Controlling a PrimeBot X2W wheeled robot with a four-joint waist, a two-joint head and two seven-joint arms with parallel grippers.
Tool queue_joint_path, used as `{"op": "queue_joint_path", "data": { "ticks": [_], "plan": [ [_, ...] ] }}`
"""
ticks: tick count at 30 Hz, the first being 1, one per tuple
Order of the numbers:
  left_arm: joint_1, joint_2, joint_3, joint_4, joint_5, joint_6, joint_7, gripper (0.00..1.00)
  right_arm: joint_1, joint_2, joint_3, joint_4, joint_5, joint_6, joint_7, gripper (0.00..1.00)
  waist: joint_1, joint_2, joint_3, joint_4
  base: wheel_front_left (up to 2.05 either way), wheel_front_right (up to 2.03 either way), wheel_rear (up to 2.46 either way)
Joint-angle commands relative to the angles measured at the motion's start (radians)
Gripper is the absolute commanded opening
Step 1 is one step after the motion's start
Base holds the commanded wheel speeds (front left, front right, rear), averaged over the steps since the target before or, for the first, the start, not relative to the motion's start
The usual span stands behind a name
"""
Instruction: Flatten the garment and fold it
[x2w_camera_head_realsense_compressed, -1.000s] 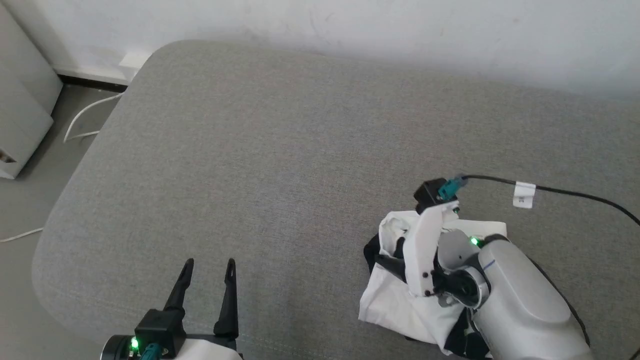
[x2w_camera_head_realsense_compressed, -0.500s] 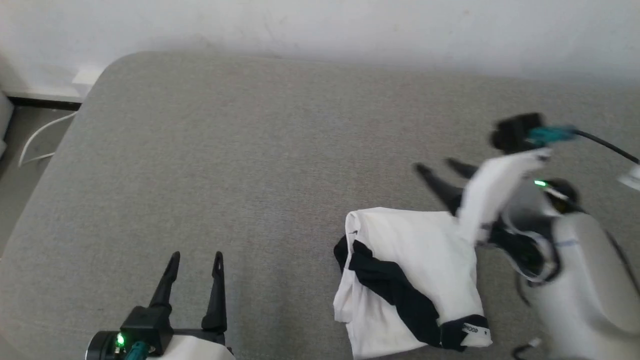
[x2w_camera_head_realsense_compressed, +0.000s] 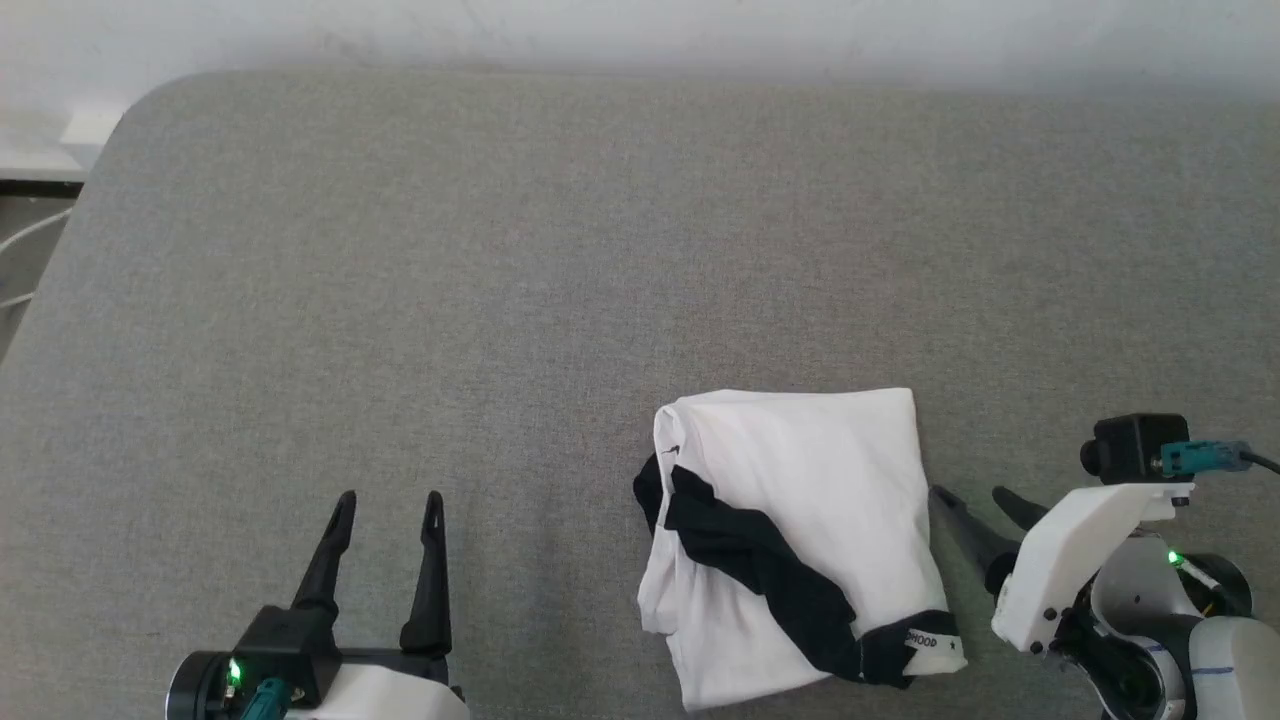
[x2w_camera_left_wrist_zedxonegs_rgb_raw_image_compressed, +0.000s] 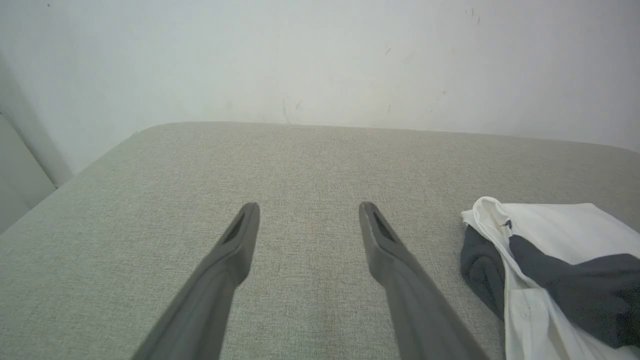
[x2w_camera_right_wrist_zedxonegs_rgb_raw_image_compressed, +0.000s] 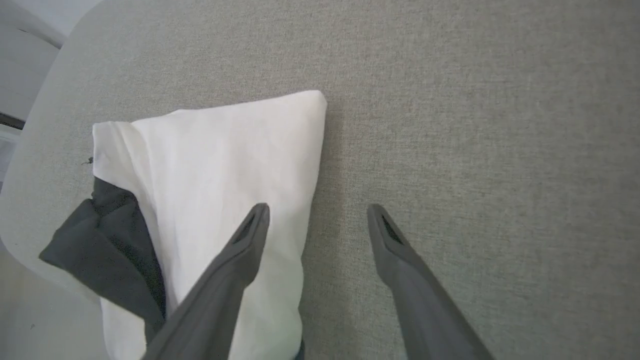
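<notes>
Head view: a grey cushion lies under everything, and a pale wall runs along 12 o'clock.
Shirt: it lies on the cushion at about 5 o'clock from the middle of the picture, folded into a rough rectangle with white cloth on top.
Sleeve: black, it crosses the white cloth slantwise, from the 9 o'clock edge of the shirt toward its 5 o'clock corner.
Label: small and white, at that same 5 o'clock corner; its letters are too small to read fully.
Left gripper: at about 8 o'clock, fingers apart and pointing to 12 o'clock, holding nothing, well apart from the shirt.
Right gripper: near 4 o'clock, fingers apart and empty, tips just beside the 3 o'clock edge of the shirt.
Left wrist view: both fingers are over bare cushion; the shirt is at 4 o'clock.
Right wrist view: one finger crosses the white cloth, the other is over bare cushion; I cannot tell if it touches.
</notes>
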Motion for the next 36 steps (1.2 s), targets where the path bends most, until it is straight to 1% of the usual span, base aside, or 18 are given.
{"op": "queue_joint_path", "data": {
  "ticks": [1,5,10,14,18,21,22,23,24,25,33,36],
  "plan": [
    [-0.018,0.004,0.0,0.0,0.007,-0.006,-0.005,1.0,0.007,0.004,0.001,-0.001,0.005,-0.001,0.001,1.0,-0.0001,0.0,0.01,0.006,0.0,0.0,0.0],
    [-0.03,0.007,-0.005,0.007,0.008,-0.012,-0.005,1.0,0.017,0.006,0.018,0.016,0.023,-0.001,0.028,1.0,-0.0001,0.0,0.028,0.028,0.0,0.0,0.0],
    [-0.037,0.004,-0.008,0.014,0.004,-0.016,-0.005,1.0,0.029,0.006,0.033,0.017,0.057,-0.001,0.096,1.0,-0.0001,0.0,0.048,0.054,0.0,0.0,0.0],
    [-0.048,-0.002,-0.014,0.017,0.003,-0.021,-0.005,1.0,0.024,0.006,0.014,0.033,0.037,-0.001,0.135,1.0,-0.0001,0.0,0.067,0.073,0.0,0.0,0.0],
    [-0.061,-0.004,-0.017,0.022,0.003,-0.028,-0.005,1.0,-0.009,0.006,-0.001,0.091,0.058,-0.001,0.146,1.0,-0.0001,0.0,0.082,0.087,0.0,0.0,0.0],
    [-0.07,-0.003,-0.017,0.028,0.003,-0.033,-0.005,1.0,-0.042,0.006,0.018,0.123,0.037,-0.001,0.134,1.0,-0.0001,0.0,0.088,0.094,0.0,0.0,0.0],
    [-0.072,-0.003,-0.016,0.029,0.003,-0.034,-0.005,1.0,-0.052,0.006,0.026,0.126,0.029,-0.001,0.126,0.48,-0.0001,0.0,0.088,0.096,0.0,0.0,0.0],
    [-0.073,-0.003,-0.015,0.031,0.003,-0.034,-0.005,1.0,-0.06,0.006,0.036,0.128,0.025,-0.001,0.12,0.39,-0.0001,0.0,0.087,0.096,0.0,0.0,0.0],
    [-0.072,-0.003,-0.015,0.032,0.003,-0.035,-0.005,1.0,-0.066,0.006,0.045,0.127,0.026,-0.001,0.114,0.04,-0.0001,0.0,0.085,0.096,0.0,0.0,0.0],
    [-0.071,-0.003,-0.014,0.034,0.003,-0.034,-0.005,1.0,-0.071,0.006,0.048,0.125,0.027,-0.001,0.105,0.0,-0.0001,0.0,0.081,0.095,0.0,0.0,0.0],
    [-0.048,-0.003,-0.015,0.043,0.006,-0.03,-0.005,1.0,-0.074,0.006,0.06,0.079,-0.009,-0.001,0.081,0.0,-0.0001,0.0,0.025,0.058,0.0,0.0,0.0],
    [-0.041,0.005,-0.015,0.038,0.007,-0.031,-0.005,1.0,-0.09,-0.002,0.07,0.043,-0.05,-0.001,0.067,0.0,-0.0001,0.0,0.014,0.033,0.0,0.0,0.0]
  ]
}}
